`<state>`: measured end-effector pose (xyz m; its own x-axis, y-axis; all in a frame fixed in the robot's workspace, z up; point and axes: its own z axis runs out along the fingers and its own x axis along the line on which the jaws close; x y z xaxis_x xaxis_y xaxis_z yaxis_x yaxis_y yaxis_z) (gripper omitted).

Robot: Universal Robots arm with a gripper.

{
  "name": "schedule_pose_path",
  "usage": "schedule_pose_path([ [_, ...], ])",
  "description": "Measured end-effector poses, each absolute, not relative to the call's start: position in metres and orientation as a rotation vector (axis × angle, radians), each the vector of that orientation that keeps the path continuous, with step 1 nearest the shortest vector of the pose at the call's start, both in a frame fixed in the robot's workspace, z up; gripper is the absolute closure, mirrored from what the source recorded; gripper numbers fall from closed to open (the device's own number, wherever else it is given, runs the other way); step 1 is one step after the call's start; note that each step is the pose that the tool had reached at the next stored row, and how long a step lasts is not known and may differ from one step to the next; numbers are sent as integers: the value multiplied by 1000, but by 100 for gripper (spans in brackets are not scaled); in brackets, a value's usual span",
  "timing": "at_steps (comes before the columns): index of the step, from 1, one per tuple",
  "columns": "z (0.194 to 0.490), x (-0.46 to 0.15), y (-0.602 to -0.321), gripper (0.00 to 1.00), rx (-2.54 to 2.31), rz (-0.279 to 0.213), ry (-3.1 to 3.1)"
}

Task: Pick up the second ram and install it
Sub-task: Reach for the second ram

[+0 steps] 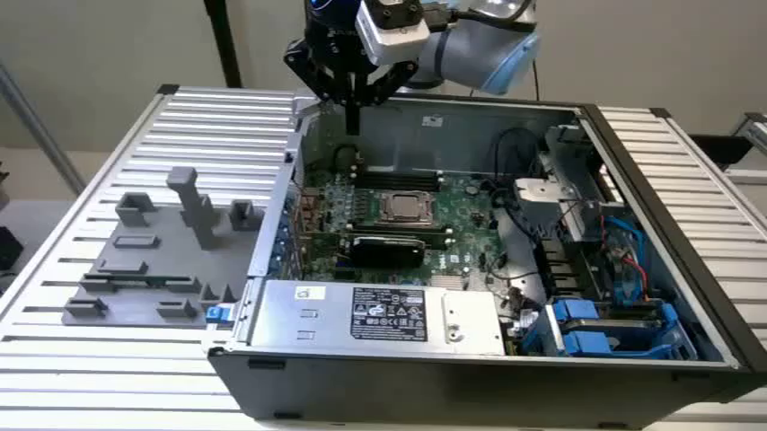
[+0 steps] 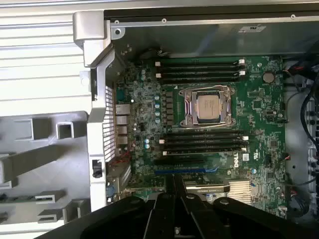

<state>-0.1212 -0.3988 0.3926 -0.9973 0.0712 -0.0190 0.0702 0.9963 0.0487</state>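
Black two-finger gripper (image 1: 351,94) hangs at upper centre-left of the exterior view, over the upper-left corner of the open grey metal PC case (image 1: 623,148). Fingers are closed without the thin dark-green circuit-board stick, i.e. the second ram (image 1: 354,118). They show as a narrow dark strip, in the air, apart from the board.

Wrist view: same gripper (image 2: 174,211) w/ no ram between the closed fingers, looking down on the green motherboard (image 2: 259,99). Long black memory slots (image 2: 199,72) lie on both sides of the silver CPU socket (image 2: 208,107); can't tell which are filled. Grey plastic tray (image 1: 132,269) sits at left of the exterior view, well apart from the gripper.

Step, as I judge: pick-up not yet done, empty gripper over the case, install not yet done. Seating calls for the stick's long edge parallel to a free slot & centred over it, w/ a straight, square press. Any tilt risks a jam.
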Motion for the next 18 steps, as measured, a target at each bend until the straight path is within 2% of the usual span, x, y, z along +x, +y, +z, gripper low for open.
schedule_pose_path([
  [18,393,-136,-403,100,110,77,3117],
])
